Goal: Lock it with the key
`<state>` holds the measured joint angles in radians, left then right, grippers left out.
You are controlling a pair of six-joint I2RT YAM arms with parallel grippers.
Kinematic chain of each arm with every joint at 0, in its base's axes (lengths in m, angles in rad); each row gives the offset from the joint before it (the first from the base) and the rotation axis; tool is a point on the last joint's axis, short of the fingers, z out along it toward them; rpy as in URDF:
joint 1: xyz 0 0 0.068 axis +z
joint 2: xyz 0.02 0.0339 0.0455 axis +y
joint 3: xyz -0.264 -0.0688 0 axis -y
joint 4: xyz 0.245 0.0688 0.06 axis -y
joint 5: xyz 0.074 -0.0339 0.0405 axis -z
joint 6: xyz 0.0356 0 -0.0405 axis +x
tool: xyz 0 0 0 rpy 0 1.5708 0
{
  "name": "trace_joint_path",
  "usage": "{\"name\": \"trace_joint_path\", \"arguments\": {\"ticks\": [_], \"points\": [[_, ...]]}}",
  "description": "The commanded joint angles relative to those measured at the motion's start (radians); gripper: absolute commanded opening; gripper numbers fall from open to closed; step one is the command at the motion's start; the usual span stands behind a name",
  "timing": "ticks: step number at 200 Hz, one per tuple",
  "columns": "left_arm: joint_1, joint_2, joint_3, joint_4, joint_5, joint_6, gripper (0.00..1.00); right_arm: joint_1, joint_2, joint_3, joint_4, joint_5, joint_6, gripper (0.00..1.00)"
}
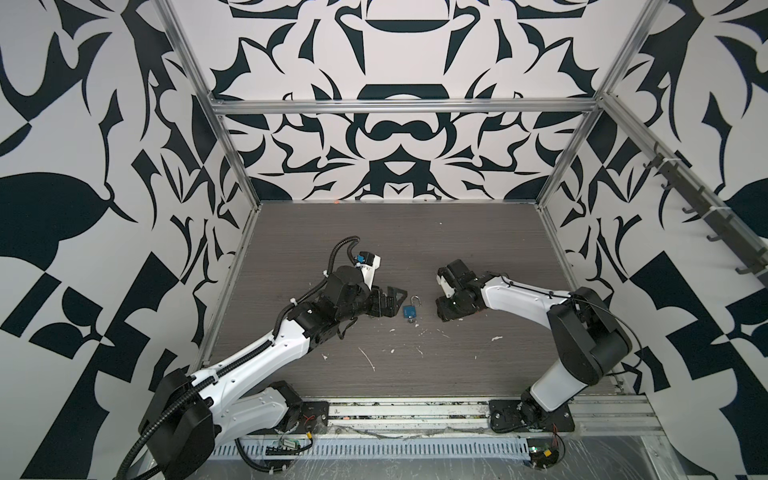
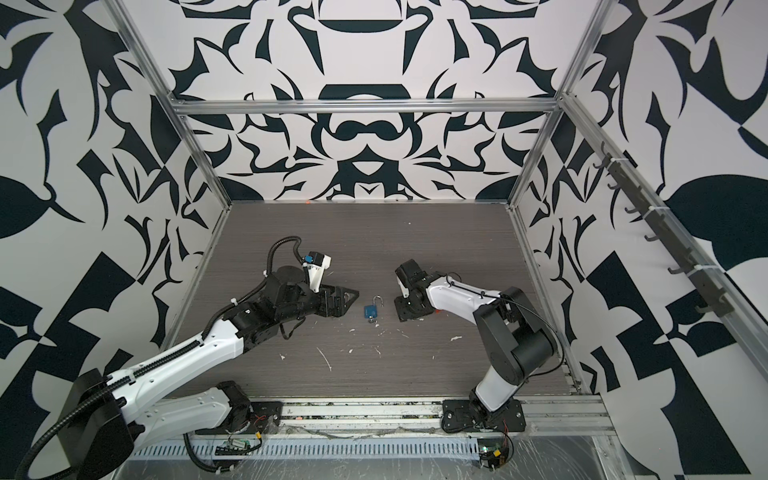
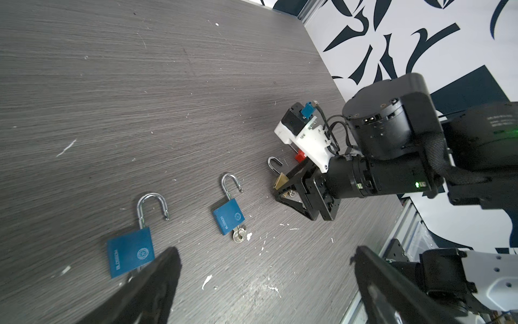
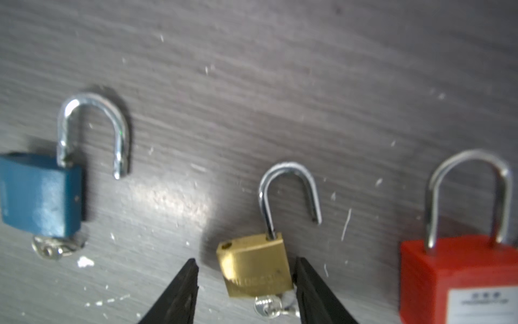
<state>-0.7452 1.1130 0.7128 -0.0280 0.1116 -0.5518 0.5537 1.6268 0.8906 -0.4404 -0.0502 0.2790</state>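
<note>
Brass padlock [image 4: 255,266] lies flat on table [image 1: 415,249], shackle [image 4: 288,190] open, key [image 4: 266,305] at its base. Right pincer [image 4: 246,261] sits low over it, approx half wide, straddling the body: one finger [image 4: 308,280] just beside it, the other apart w/ a gap. Left pincer [image 3: 265,252] is spread wide, holding nothing, near a blue padlock [image 3: 130,252]. Second blue padlock [image 3: 227,217] lies btwn the arms. Red padlock [image 4: 459,275] lies on the brass one's other side.
</note>
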Motion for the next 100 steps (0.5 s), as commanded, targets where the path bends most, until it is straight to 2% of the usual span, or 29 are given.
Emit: {"name": "trace_joint_path", "arguments": {"ticks": [1,70,100], "points": [[0.005,0.023,0.002,0.032,0.037,-0.009,1.00,0.018,-0.055,-0.018,-0.003,-0.024,0.028,0.57],[0.006,0.067,-0.012,0.065,0.048,-0.019,1.00,0.027,0.000,0.033,-0.028,0.089,0.024,0.57],[0.006,0.088,-0.011,0.078,0.053,-0.022,0.99,0.027,0.021,0.039,-0.019,0.098,0.020,0.55]]}}
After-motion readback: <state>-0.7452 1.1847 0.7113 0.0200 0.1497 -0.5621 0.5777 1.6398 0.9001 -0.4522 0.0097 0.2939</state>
